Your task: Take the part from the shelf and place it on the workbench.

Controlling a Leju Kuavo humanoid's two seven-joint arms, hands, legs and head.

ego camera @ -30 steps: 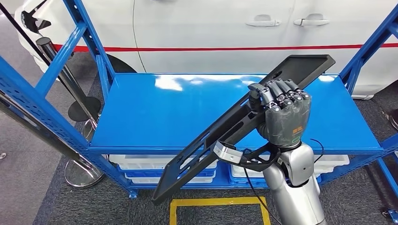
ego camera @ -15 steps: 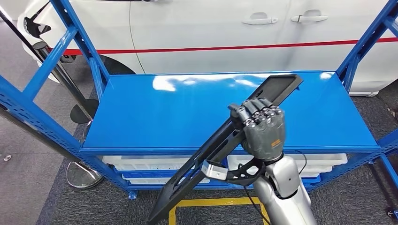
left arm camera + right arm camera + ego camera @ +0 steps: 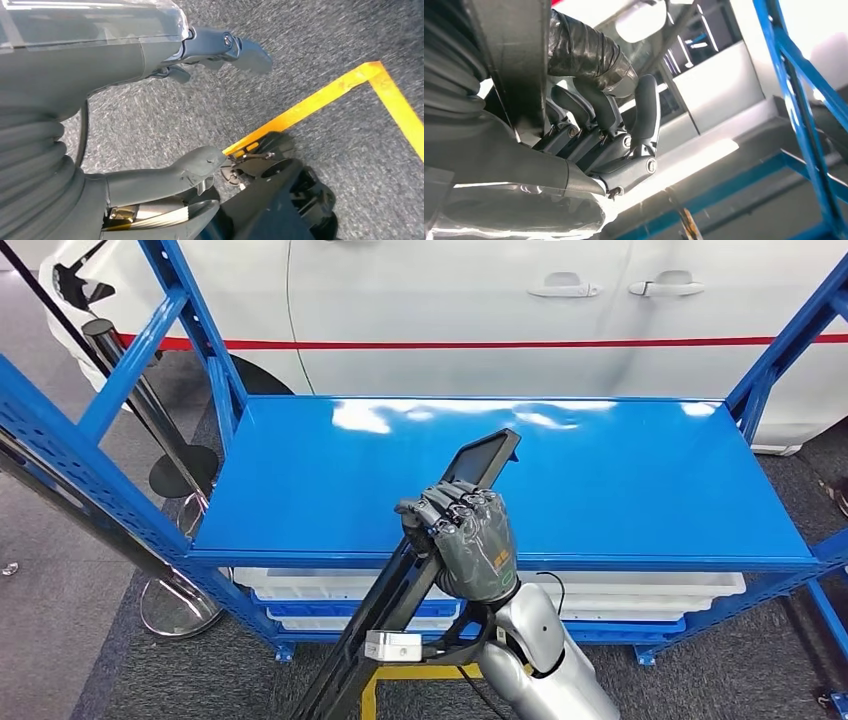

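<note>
Head view high, facing down at shelf [image 3: 500,480], wrist views close (one floorward, one upward)

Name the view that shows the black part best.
Head view: the long black part runs tilted from above the blue shelf toward the floor, gripped by the right hand. The right wrist view catches a dark slab against the fingers.

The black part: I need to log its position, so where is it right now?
In the head view the black part is gripped by the right hand, tilted across the front edge of the blue shelf.
</note>
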